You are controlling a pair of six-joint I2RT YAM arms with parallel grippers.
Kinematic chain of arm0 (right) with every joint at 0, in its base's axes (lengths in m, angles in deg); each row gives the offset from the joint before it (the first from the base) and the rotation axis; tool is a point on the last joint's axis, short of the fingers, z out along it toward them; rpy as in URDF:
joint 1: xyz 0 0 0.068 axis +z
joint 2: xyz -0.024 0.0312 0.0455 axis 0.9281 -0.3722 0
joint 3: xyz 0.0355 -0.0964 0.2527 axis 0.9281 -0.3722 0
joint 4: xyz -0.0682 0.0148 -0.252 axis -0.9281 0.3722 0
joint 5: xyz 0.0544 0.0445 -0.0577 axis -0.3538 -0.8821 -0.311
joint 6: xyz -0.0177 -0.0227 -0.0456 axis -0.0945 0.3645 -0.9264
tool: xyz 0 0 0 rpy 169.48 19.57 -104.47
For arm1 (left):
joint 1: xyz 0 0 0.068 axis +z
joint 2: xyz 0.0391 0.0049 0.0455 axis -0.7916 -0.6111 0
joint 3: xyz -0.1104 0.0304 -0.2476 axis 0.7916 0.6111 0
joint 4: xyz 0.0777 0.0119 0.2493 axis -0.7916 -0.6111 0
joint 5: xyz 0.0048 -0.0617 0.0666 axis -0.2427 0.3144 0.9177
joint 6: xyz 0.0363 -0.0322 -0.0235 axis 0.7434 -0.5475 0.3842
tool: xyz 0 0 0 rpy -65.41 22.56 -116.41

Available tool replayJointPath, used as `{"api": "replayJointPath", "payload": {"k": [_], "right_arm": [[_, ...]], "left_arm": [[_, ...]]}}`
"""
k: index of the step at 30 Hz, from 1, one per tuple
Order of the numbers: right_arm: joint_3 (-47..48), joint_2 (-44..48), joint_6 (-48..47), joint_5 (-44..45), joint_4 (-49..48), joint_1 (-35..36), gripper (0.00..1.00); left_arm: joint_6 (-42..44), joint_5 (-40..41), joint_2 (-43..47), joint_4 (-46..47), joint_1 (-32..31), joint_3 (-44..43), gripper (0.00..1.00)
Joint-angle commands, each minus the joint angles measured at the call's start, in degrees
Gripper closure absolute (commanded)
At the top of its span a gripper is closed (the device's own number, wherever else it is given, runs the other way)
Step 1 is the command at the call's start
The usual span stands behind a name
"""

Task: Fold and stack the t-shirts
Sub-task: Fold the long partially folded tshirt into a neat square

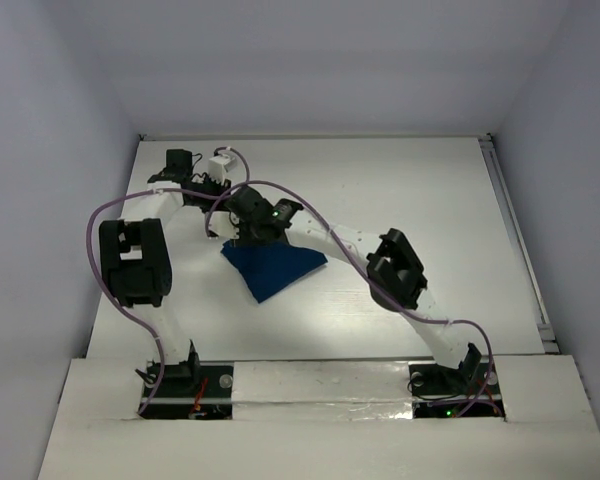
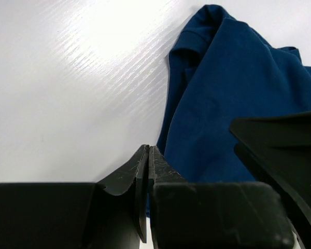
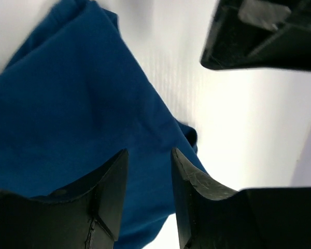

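We find the t-shirt [image 1: 273, 268] lying as a folded, roughly triangular bundle on the table [image 1: 430, 190], left of its middle and well clear of every edge. Both arms reach to the bundle's far side, which we read as work on a fold, not yet stacking. The left tool [image 2: 148, 155] is pressed fully closed, no cloth seen between its fingers, just beside the cloth's edge. The right tool [image 3: 149, 166] hovers over the cloth with its jaws parted and nothing between them. The top view gives the bundle's outline and place but hides both tools' tips. Only the wrist views settle the jaws and show the folded-over layers.
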Motion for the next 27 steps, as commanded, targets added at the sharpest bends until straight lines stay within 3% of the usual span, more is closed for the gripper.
{"api": "replayJointPath", "payload": {"k": [1, 7, 14, 22, 27], "right_arm": [[-1.9, 4.5, 1.3, 3.6, -3.7, -0.4, 0.56], [-14.8, 13.2, 1.7, 6.9, -6.7, -0.9, 0.59], [-26.3, 18.0, 3.9, 4.1, -7.7, -4.3, 0.67], [-29.9, 13.2, 5.9, -4.5, -7.1, -4.9, 0.73], [-32.0, 12.1, 6.6, -8.0, -9.3, -6.2, 0.71]], "left_arm": [[0.2, -2.6, 4.5, -1.2, -0.2, 0.4, 1.0], [0.3, -2.0, 7.6, -2.1, -0.2, 0.8, 1.0], [-0.5, -4.9, 9.6, -2.7, -0.2, 2.2, 1.0], [-1.8, -6.6, 11.4, -0.7, 0.3, 6.2, 1.0], [0.7, -11.2, 9.9, -5.6, 1.0, 6.2, 1.0]]}}
